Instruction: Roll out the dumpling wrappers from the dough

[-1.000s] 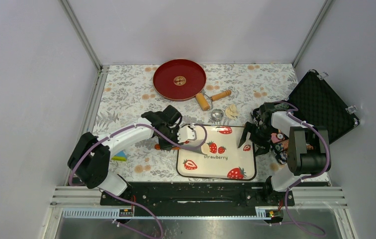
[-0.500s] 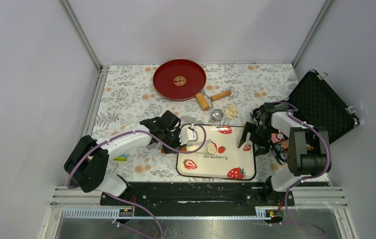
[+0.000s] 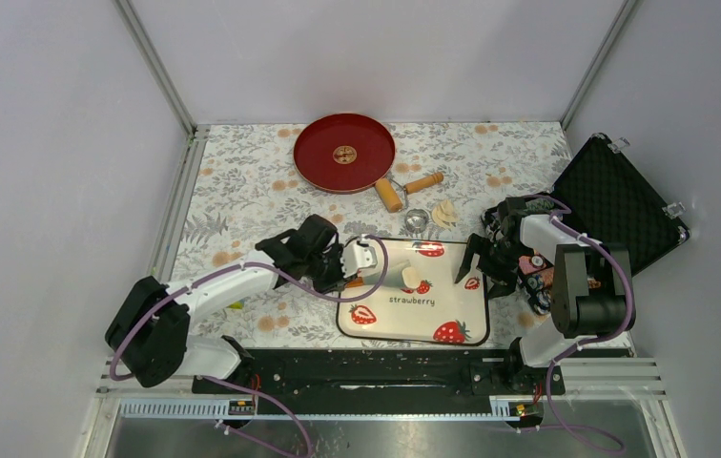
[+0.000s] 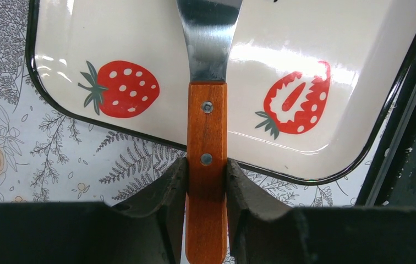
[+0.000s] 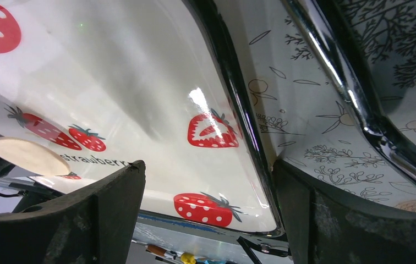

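A small pale round dumpling wrapper (image 3: 411, 278) lies on the white strawberry tray (image 3: 409, 320), right at the tip of a metal spatula blade (image 3: 390, 277). My left gripper (image 3: 355, 269) is shut on the spatula's wooden handle (image 4: 207, 159), and the blade (image 4: 208, 38) reaches out over the tray (image 4: 140, 33). I cannot tell whether the wrapper rests on the blade. My right gripper (image 3: 479, 260) stands open astride the tray's right rim. In the right wrist view the wrapper (image 5: 29, 155) shows at the far left, past the open right gripper (image 5: 208, 165).
A red plate (image 3: 344, 153) sits at the back. Near it lie a wooden rolling pin (image 3: 404, 188), a small metal ring cutter (image 3: 418, 221) and a small stack of dumpling wrappers. An open black foam-lined case (image 3: 619, 200) lies at the right.
My left arm has pushed the spatula rightward across the tray, and the wrapper has shifted right with the blade's tip. The right arm has stayed put.
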Motion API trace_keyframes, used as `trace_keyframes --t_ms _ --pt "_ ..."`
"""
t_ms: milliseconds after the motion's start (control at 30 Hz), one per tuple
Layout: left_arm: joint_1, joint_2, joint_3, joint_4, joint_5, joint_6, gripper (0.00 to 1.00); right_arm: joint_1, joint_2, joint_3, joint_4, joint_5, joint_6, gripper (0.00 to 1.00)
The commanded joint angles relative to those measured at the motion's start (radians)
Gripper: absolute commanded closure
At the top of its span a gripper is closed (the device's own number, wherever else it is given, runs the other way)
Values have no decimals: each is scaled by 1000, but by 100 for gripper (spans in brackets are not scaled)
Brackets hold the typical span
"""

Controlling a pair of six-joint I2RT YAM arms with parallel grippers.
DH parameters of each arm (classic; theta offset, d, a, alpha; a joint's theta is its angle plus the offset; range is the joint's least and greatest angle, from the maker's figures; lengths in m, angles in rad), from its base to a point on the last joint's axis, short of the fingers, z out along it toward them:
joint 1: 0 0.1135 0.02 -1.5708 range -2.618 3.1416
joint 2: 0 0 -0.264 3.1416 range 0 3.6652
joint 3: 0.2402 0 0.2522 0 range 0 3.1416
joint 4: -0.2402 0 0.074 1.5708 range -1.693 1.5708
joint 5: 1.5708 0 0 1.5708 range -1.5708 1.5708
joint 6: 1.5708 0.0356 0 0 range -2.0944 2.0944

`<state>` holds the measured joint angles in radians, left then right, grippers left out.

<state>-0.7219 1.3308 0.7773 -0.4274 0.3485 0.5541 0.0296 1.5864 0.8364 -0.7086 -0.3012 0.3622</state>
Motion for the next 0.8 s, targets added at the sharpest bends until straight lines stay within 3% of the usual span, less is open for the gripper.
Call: trace_keyframes --t_ms 0,767 --pt "-6 15 22 10 17 28 100 11 -28 -5 4 -32 -5 7" --pt "19 -190 -104 220 88 -192 100 36 -151 127 -125 46 -7 5"
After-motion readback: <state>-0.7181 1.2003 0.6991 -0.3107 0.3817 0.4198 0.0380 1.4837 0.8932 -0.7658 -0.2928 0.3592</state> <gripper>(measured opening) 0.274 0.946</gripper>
